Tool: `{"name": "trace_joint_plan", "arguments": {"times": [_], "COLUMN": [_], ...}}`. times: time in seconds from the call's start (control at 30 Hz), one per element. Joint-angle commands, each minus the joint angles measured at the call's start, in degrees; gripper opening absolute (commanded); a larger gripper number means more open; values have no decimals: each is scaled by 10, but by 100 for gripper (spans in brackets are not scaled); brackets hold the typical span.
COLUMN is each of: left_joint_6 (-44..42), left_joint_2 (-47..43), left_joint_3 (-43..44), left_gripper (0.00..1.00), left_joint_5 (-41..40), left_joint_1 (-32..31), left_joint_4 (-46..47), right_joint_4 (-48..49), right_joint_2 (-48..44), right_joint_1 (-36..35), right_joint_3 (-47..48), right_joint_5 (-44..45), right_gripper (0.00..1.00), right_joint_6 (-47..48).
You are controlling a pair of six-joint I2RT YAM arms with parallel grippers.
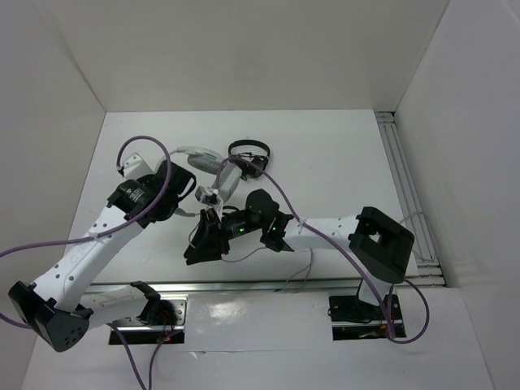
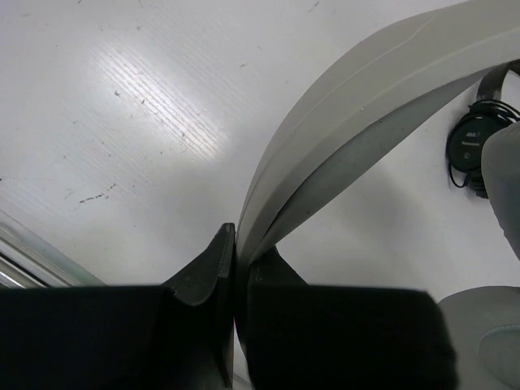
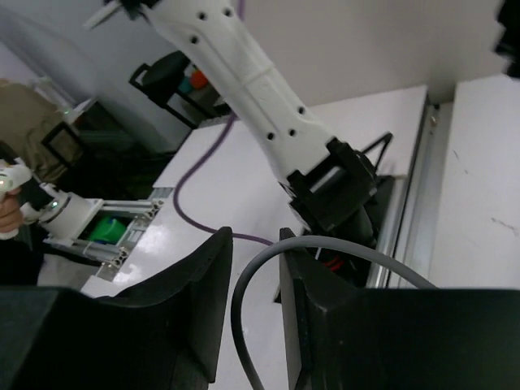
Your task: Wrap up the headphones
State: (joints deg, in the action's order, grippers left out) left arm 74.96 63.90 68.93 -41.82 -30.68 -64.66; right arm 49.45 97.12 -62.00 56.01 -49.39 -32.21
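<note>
**A:** Where are the headphones?

**B:** In the top view, the headphones [image 1: 203,156] lie at about 10 o'clock from the middle of the table [image 1: 341,154]. Both arms cover much of them, but both grey earcups and a stretch of the pale band show clearly.

**A:** And the left gripper?

**B:** The left gripper [image 2: 237,248] is clamped tight on the headband [image 2: 366,89]. In the left wrist view the band arcs off toward 2 o'clock and is cut by the frame. A grey earcup [image 2: 487,333] is cropped at 5 o'clock.

**A:** The right gripper?

**B:** The right gripper [image 3: 253,248] has its jaws a little apart. The cable [image 3: 240,301] loops through the gap, which is wider than the cable, so it looks loose and not squeezed. Both ends of the loop run out of the picture at the bottom and at 4 o'clock. I can see the cable in the top view, though it is thin among the arms.

**A:** Anything else nearby?

**B:** The black headphones [image 1: 249,149] sit just beside the white pair, at 2 o'clock of them. They are partly behind a purple robot lead [image 1: 276,191].
</note>
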Motion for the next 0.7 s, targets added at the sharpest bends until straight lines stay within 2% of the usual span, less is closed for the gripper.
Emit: {"name": "trace_joint_plan", "arguments": {"times": [0.0, 0.1, 0.2, 0.3, 0.33, 0.37, 0.4, 0.43, 0.47, 0.57, 0.63, 0.67], "left_joint_6": [-12, -38, -53, -62, -70, -76, -100, -110, -116, -173, -221, -230], "left_joint_2": [-13, 7, 38, 52, 60, 66, 66, 72, 72, 78, 83, 83], "left_joint_3": [15, 9, -3, -15, -24, -24, -33, -39, -46, -68, -81, -89], "left_gripper": [0, 0, 0, 0, 0, 0, 0, 0, 0, 0, 0, 0], "left_joint_5": [-33, -33, -39, -39, -31, -23, -17, -4, 4, 47, 76, 99], "left_joint_1": [-16, -32, -39, -39, -39, -39, -39, -39, -33, -27, -22, -22], "left_joint_4": [70, 75, 69, 64, 73, 78, 100, 107, 113, 164, 196, 211], "right_joint_4": [189, 195, 114, -67, -194, -264, -332, -449, -498, -649, -702, -736], "right_joint_2": [-4, -11, -39, -82, -93, -103, -112, -125, -125, -137, -151, -151], "right_joint_1": [-5, -5, 0, 16, 24, 24, 29, 35, 35, 57, 63, 63], "right_joint_3": [1, 6, 37, 87, 120, 140, 161, 202, 219, 275, 290, 296], "right_joint_5": [-61, -61, -69, -81, -70, -60, -50, -22, -22, 17, 53, 80], "right_gripper": [37, 45, 48, 48, 48, 48, 46, 44, 41, 27, 16, 14], "right_joint_6": [-78, -90, -57, 37, 73, 110, 189, 221, 271, 325, 359, 367]}}
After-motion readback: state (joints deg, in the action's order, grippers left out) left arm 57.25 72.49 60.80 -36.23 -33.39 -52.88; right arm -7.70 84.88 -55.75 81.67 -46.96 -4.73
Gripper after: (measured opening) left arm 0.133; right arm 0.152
